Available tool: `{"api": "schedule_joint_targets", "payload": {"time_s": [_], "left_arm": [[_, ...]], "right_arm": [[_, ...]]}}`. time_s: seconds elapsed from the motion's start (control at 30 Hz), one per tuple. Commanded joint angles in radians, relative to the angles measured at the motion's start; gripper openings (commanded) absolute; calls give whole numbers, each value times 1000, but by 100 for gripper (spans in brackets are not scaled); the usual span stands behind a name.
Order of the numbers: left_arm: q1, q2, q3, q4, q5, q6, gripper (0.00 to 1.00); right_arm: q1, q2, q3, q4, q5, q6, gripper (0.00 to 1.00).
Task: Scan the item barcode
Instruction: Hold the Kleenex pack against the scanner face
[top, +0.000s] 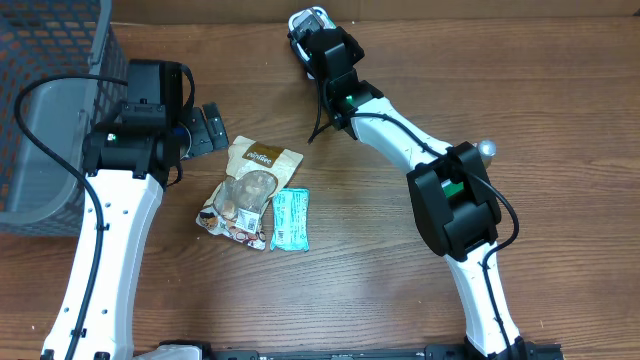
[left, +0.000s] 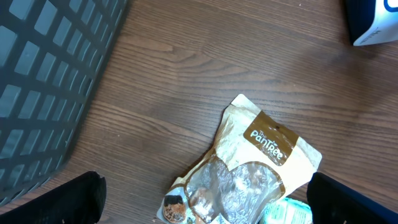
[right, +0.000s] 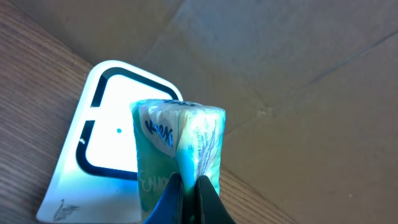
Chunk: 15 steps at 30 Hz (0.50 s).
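My right gripper (right: 188, 182) is shut on the seam of a teal tissue pack (right: 177, 140). It holds the pack upright right in front of the white barcode scanner (right: 102, 146), whose window glows. I make out no barcode on the pack's visible sides. In the overhead view this gripper (top: 308, 30) is at the table's far edge, over the scanner (top: 313, 14). My left gripper (top: 207, 130) stands open above the table beside the basket, empty. In its wrist view its fingers (left: 65, 200) flank a snack pouch (left: 261, 155) lying below.
A dark mesh basket (top: 50, 100) fills the far left. The brown snack pouch (top: 250, 190) and a second teal pack (top: 291, 220) lie side by side mid-table. A cardboard wall (right: 280, 68) rises behind the scanner. A small silver knob (top: 487, 148) sits at the right.
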Motion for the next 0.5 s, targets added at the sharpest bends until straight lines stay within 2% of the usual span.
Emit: {"api": "schedule_joint_targets", "payload": {"time_s": [0.0, 0.27, 0.47], "left_arm": [[0, -4, 11, 2, 1, 0, 100], [0, -4, 11, 2, 1, 0, 100], [0, -4, 11, 2, 1, 0, 100]], "right_arm": [[-2, 14, 19, 21, -1, -5, 4], [-1, 7, 23, 61, 83, -4, 4], [18, -79, 23, -43, 95, 48, 4]]}}
